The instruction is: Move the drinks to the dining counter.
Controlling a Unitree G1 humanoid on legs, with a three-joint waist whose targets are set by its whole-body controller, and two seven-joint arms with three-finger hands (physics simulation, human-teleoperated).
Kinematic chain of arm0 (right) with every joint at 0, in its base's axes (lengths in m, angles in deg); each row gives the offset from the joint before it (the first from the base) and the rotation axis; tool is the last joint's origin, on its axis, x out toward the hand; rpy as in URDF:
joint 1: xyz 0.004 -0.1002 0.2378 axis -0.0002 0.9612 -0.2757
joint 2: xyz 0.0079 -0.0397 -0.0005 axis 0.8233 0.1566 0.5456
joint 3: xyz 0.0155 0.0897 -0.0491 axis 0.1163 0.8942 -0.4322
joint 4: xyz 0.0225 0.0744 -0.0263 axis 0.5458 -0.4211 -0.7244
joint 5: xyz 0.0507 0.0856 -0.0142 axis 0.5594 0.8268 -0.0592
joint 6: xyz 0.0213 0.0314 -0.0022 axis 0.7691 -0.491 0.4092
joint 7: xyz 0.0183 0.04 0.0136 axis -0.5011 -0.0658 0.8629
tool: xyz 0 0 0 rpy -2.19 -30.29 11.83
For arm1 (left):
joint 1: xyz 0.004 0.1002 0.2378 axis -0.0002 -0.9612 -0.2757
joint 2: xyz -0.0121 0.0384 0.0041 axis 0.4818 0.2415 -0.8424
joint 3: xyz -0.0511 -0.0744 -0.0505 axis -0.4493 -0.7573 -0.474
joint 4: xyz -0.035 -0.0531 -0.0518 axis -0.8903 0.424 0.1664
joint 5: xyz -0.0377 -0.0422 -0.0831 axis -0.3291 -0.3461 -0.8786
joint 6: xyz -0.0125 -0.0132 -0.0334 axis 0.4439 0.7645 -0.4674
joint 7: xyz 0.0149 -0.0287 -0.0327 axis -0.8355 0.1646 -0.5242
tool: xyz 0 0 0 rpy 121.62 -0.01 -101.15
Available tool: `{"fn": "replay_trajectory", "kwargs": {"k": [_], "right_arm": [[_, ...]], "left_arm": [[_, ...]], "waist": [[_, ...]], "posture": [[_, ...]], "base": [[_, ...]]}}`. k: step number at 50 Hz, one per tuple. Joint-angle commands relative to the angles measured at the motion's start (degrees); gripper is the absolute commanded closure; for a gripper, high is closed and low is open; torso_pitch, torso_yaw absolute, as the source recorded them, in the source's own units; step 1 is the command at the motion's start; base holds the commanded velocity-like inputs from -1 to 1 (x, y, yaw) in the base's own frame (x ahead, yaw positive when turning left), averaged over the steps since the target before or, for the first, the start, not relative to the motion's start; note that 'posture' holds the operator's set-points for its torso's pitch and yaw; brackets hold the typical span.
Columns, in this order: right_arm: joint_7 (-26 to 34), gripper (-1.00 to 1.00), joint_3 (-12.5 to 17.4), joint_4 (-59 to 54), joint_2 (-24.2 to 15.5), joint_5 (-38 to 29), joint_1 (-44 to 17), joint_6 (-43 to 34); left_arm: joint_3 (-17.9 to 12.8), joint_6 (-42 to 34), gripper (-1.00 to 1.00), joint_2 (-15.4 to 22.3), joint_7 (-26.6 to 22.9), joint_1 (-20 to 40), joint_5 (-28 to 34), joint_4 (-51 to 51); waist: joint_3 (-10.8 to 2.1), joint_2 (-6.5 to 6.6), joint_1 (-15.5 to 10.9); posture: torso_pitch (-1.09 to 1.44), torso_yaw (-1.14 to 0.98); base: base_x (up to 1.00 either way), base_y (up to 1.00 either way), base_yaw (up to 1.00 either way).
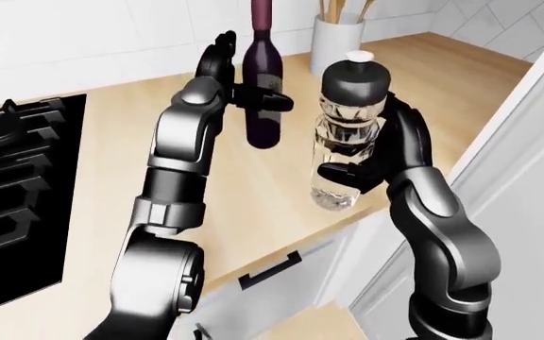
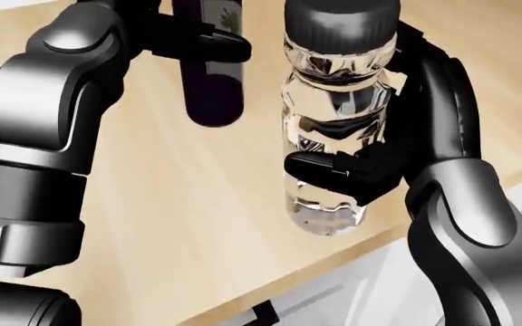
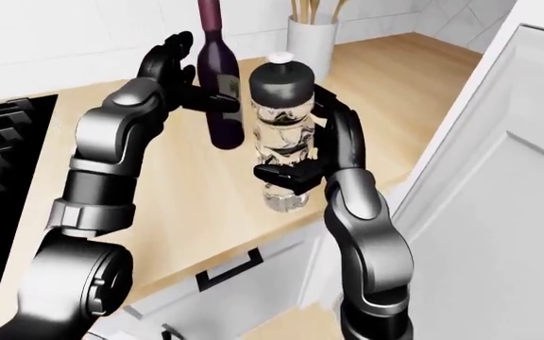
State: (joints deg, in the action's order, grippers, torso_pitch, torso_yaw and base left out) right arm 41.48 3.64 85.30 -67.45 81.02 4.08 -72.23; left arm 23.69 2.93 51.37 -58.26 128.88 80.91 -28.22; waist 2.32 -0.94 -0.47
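Note:
My left hand [image 1: 239,88] is open around a dark purple wine bottle [image 1: 264,106] that stands on the wooden counter [image 1: 111,163]. My right hand [image 1: 371,166] is shut on a clear water bottle [image 1: 347,134] with a black cap and white tip, held upright just right of the wine bottle. Both bottles stand on the counter top. In the head view the water bottle [image 2: 333,136] fills the middle and the wine bottle's base [image 2: 211,88] shows at the upper left.
A black stove [image 1: 12,191] lies at the left of the counter. A white utensil holder [image 1: 336,39] with wooden tools stands at the top by the tiled wall. A white cabinet side [image 1: 527,184] rises at the right. Drawers [image 1: 272,273] sit below the counter edge.

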Motion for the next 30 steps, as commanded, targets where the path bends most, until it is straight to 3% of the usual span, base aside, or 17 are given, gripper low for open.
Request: {"fn": "replay_trajectory", "kwargs": {"k": [1,6,11,13,14,19,24,30], "right_arm": [[0.0,1.00,0.4,1.9,-0.2,0.2,-1.7,2.8],[-0.1,1.00,0.3,1.6,-0.2,0.1,-1.5,3.1],[-0.1,1.00,0.0,1.6,0.0,-0.1,-1.4,3.3],[0.0,1.00,0.1,1.5,0.0,-0.1,-1.4,3.4],[0.0,1.00,0.1,1.5,0.1,-0.1,-1.4,3.4],[0.0,1.00,0.0,1.3,0.1,-0.2,-1.2,3.6],[0.1,1.00,0.1,1.3,0.1,-0.1,-1.1,3.7],[0.2,1.00,0.2,1.3,0.1,-0.1,-0.6,4.0]], "left_arm": [[-0.3,3.3,-1.00,0.5,0.7,2.6,-0.7,-1.1],[-0.1,4.8,-1.00,0.5,1.0,2.9,-1.5,0.7],[0.0,5.3,-0.35,0.5,1.0,3.2,-2.0,1.5],[0.2,5.9,-0.29,0.4,0.9,3.5,-2.0,2.4],[0.2,6.1,-0.15,0.4,0.9,3.7,-2.0,2.8],[0.3,5.9,0.19,0.3,0.8,4.2,-2.0,2.8],[0.3,5.9,0.42,0.3,0.9,4.4,-2.0,2.9],[0.3,6.2,0.90,0.2,1.3,3.5,-1.7,2.4]], "waist": [[-1.76,-0.07,0.0],[-1.89,-0.08,0.0],[-1.99,-0.08,0.0],[-2.04,-0.07,0.0],[-2.09,-0.06,0.0],[-2.23,-0.03,0.0],[-2.40,-0.01,0.0],[-2.56,0.08,0.0]], "posture": [[0.00,0.00],[0.00,0.00],[0.00,0.00],[0.00,0.00],[0.00,0.00],[0.00,0.00],[0.00,0.00],[0.00,0.00]], "base": [[0.00,0.00,0.00],[0.00,0.00,0.00],[0.00,0.00,0.00],[0.00,0.00,0.00],[0.00,0.00,0.00],[0.00,0.00,0.00],[0.00,0.00,0.00],[0.00,0.00,0.00]]}}
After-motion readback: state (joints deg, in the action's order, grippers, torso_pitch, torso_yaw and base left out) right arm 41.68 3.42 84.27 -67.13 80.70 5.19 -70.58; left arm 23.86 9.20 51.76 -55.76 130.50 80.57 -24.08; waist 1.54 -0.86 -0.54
